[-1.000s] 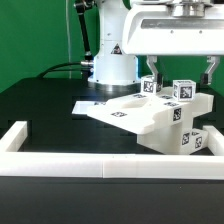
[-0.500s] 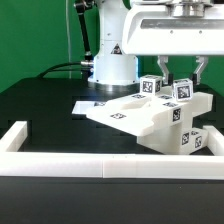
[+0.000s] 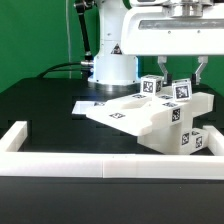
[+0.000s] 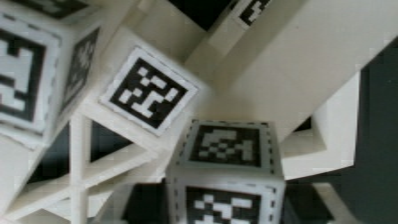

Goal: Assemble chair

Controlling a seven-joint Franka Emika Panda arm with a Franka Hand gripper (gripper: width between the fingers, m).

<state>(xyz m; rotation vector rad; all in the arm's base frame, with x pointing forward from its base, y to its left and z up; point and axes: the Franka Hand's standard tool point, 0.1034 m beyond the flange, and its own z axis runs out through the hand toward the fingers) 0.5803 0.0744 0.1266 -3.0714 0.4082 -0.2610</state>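
Just squeezed shut: gripper [image 3: 181, 78] now pinching small white plastic tagged cube between its fingers. Right below, chunky white chair [image 3: 150, 118]. Cube likely ready to lift or push in.

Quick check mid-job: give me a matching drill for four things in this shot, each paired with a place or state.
Things:
1. claw
2. chair
3. marker board
4. border wall

Places or states:
A. flat on the table, on the exterior view's left of the chair
B. low and white, along the near edge
C. shut on a tagged cube
D. partly built, on the black table, tags on its pieces

Pairs: 1-C, 2-D, 3-A, 4-B
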